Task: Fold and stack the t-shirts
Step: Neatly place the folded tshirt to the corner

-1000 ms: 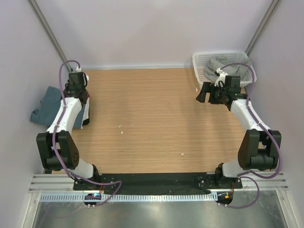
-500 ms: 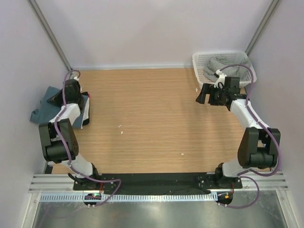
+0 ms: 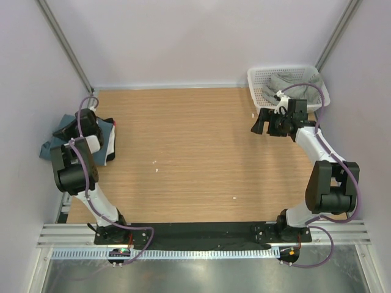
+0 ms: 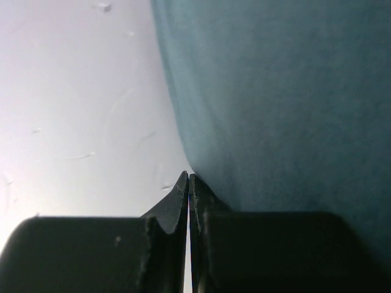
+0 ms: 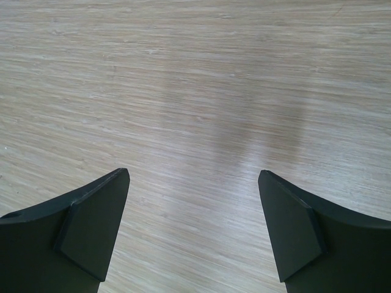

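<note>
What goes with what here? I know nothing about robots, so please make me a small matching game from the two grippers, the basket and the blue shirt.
Things:
1. left gripper
2. right gripper
3. basket
4. blue shirt

States or places:
A. far right corner of the table, grey-green cloth inside
B. open, over bare wood
C. crumpled at the table's left edge
D. shut, fingertips together

Pairs: 1-D, 2-B, 3-A, 4-C
</note>
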